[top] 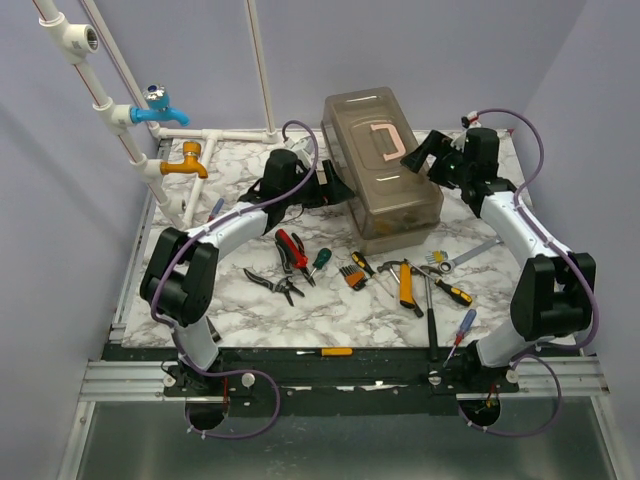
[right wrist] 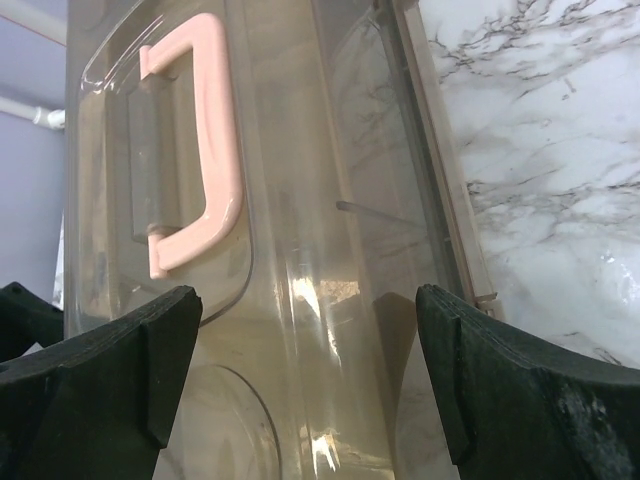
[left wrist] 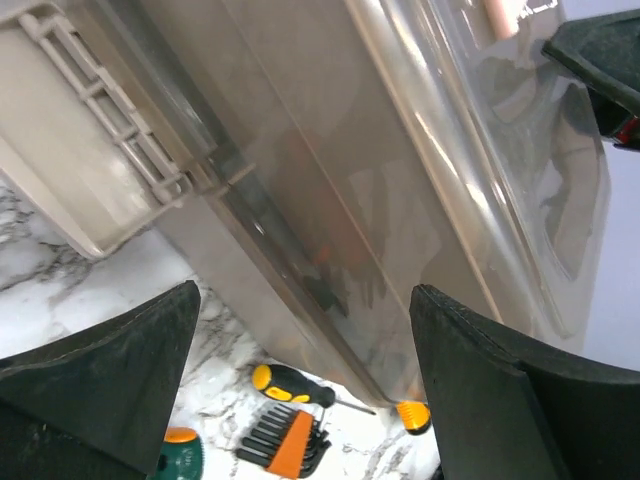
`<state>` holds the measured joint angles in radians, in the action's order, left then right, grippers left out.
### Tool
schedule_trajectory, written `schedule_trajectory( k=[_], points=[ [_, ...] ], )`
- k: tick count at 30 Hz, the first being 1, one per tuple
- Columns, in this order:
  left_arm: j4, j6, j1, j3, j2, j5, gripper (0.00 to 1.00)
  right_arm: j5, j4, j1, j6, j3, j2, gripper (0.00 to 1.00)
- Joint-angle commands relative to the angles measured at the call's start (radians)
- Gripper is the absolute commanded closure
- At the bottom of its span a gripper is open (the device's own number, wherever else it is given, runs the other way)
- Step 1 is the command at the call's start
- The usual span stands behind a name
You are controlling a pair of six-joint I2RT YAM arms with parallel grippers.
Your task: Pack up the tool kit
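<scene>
The tool kit's beige-grey box [top: 380, 170] stands at the back middle of the table with its smoky lid [right wrist: 300, 200] down and its pink handle [right wrist: 205, 150] lying flat. My left gripper [top: 335, 190] is open beside the box's left long wall [left wrist: 350, 200], its fingers apart with nothing between them. My right gripper [top: 420, 158] hangs open over the lid's right side, next to the handle. Loose tools lie in front of the box: red pliers [top: 291, 248], a hex key set [left wrist: 285, 440], a yellow-black screwdriver [left wrist: 290, 385] and an orange-handled tool [top: 405, 283].
Blue [top: 160, 108] and orange [top: 188, 163] taps on white pipes stand at the back left. Black pliers [top: 275, 285], a wrench [top: 455, 257], a long-handled tool [top: 430, 320], a blue-red screwdriver [top: 462, 328] and an orange screwdriver [top: 325, 352] lie towards the front edge.
</scene>
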<state>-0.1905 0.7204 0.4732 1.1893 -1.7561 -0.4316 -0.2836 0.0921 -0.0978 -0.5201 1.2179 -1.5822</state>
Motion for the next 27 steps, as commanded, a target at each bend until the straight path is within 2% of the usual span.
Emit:
schedule_trajectory(
  k=[1, 4, 12, 18, 23, 27],
  points=[
    [0.011, -0.027, -0.004, 0.007, 0.026, -0.012, 0.09, -0.117, 0.116, -0.102, -0.017, -0.061, -0.04, 0.06],
    [0.057, -0.052, -0.011, 0.01, 0.052, 0.024, 0.02, -0.107, 0.107, -0.129, -0.023, -0.092, -0.011, 0.06],
    [0.149, -0.076, -0.021, 0.016, 0.134, 0.08, 0.01, -0.078, 0.081, -0.218, -0.062, -0.196, 0.074, 0.07],
    [0.154, -0.028, -0.028, -0.094, 0.294, 0.176, 0.01, -0.048, 0.069, -0.234, -0.106, -0.292, 0.187, 0.08],
    [0.109, 0.023, -0.03, -0.171, 0.38, 0.167, 0.01, -0.042, 0.07, -0.243, -0.121, -0.362, 0.261, 0.08],
    [0.123, 0.024, -0.029, -0.158, 0.357, 0.145, 0.02, 0.045, 0.104, -0.242, -0.092, -0.348, 0.272, 0.07]
  ],
)
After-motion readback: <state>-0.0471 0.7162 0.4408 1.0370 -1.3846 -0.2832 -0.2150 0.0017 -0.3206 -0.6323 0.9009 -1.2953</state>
